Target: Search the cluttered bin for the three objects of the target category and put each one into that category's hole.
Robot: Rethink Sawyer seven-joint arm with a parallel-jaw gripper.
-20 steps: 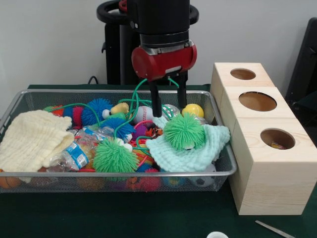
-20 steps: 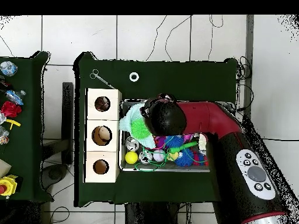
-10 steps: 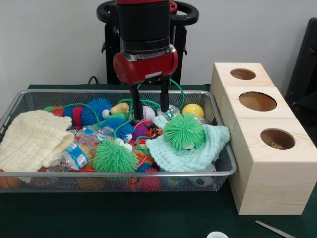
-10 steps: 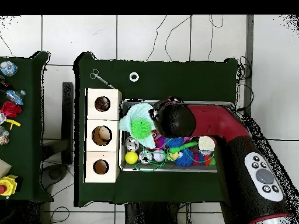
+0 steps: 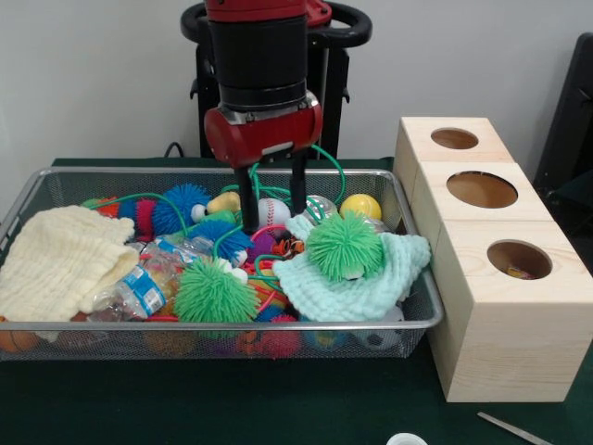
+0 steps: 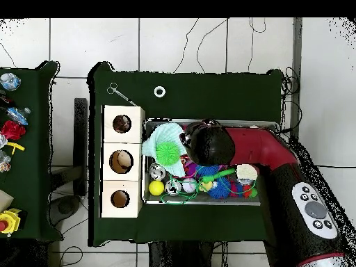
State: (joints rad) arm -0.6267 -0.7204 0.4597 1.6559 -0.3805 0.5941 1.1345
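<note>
Spread apart, the 2 black fingers (image 5: 249, 199) of the gripper (image 5: 273, 206) are seen pointing down above the wire bin (image 5: 56, 181), with a white baseball (image 5: 269, 212) lying behind them and nothing pinched. The tips do not touch the clutter. A green cord (image 5: 326, 158) is looped behind the fingers and trails across the toys.

Just to the right of the gripper, a green spiky ball (image 5: 345, 246) is set on a mint green cloth (image 5: 357, 287) at the bin's right end, the end next to the wooden box (image 5: 505, 343). A second green spiky ball (image 5: 213, 292) is found at the bin's front centre, a blue spiky ball (image 5: 182, 208) toward the back, and a yellow ball (image 5: 361, 206) at the back right. A cream cloth (image 5: 56, 264) is spread over the left end, with a plastic bottle (image 5: 139, 286) beside it.

3 round holes are cut into the top of the wooden box; something small is visible inside the nearest hole (image 5: 519, 260). In the overhead view, the arm (image 6: 261, 149) is stretched over the bin.
</note>
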